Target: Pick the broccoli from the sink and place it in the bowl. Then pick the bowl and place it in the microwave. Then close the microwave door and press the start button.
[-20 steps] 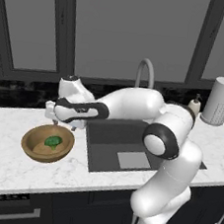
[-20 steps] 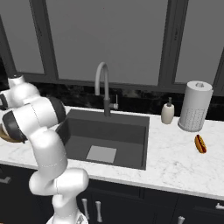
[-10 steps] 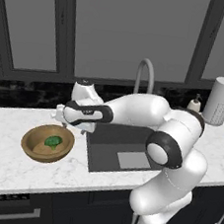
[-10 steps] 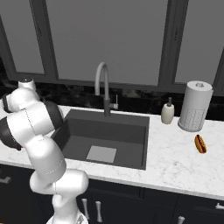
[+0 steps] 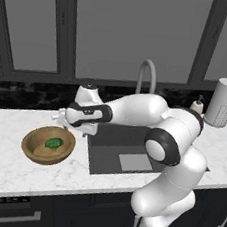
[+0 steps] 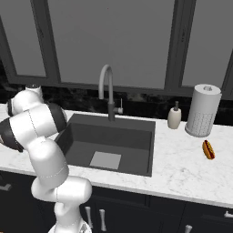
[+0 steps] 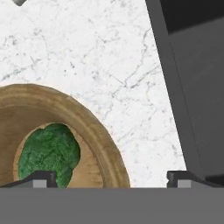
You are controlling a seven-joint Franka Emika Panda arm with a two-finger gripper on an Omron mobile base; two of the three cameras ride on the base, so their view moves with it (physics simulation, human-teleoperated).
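My two dark fingertips [image 7: 43, 178] spread wide, gripping nothing. Small green broccoli floret [image 7: 49, 154] lies inside round light-brown wooden bowl [image 7: 94, 131], bowl cut off at frame's left. White marble counter [image 7: 100, 48] bare up to dark grey sink [image 7: 192, 96] edge.

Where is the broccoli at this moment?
The broccoli lies inside the wooden bowl, which stands on the marble counter left of the sink in the left base view.

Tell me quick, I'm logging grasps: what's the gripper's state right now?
Gripper: open, holding nothing; the broccoli lies in the bowl.
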